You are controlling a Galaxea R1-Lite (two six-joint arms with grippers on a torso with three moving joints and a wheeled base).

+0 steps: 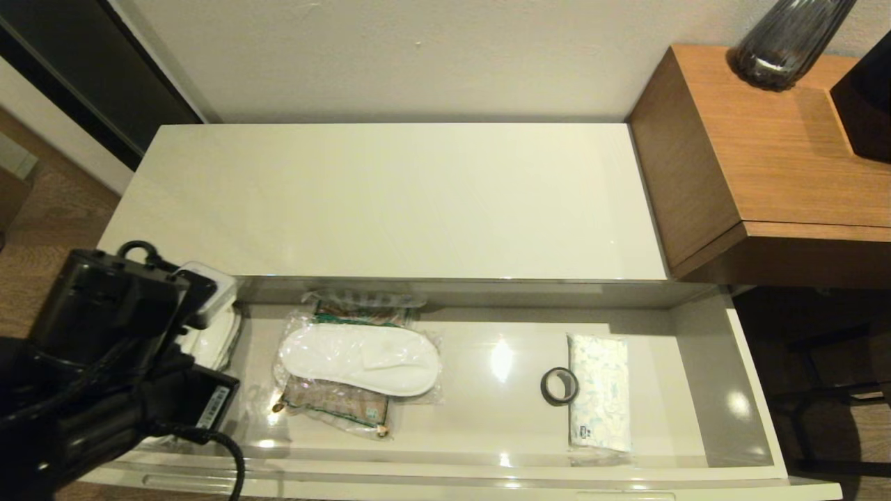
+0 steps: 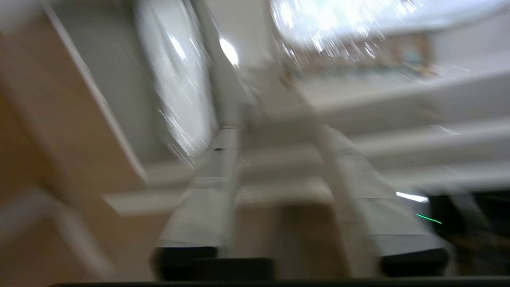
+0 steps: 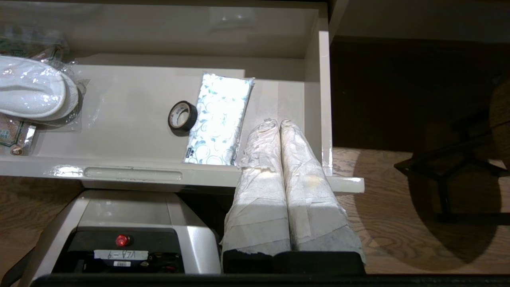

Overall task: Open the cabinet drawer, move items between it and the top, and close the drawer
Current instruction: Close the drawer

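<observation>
The cabinet drawer [image 1: 759, 390] stands pulled out below the bare glossy top [image 1: 390, 202]. Inside lie a bagged pair of white slippers [image 1: 358, 358] in the middle, a black tape roll [image 1: 559, 385] and a white patterned packet [image 1: 600, 390] to the right. Another bagged pair [image 1: 212, 337] lies at the left end, partly hidden under my left arm. My left gripper [image 1: 202, 292] hangs over that end, and the left wrist view shows its fingers [image 2: 215, 167] apart. My right gripper [image 3: 279, 123] is shut and empty near the drawer's right front corner [image 3: 342, 183], beside the packet [image 3: 219, 119] and tape roll [image 3: 182, 116].
A taller brown wooden side table [image 1: 779, 160] stands against the cabinet's right end, with a dark ribbed vase [image 1: 786, 42] and a black object [image 1: 866, 97] on it. My base [image 3: 119, 231] sits before the drawer front. A dark chair frame [image 3: 450, 171] stands on the wooden floor at the right.
</observation>
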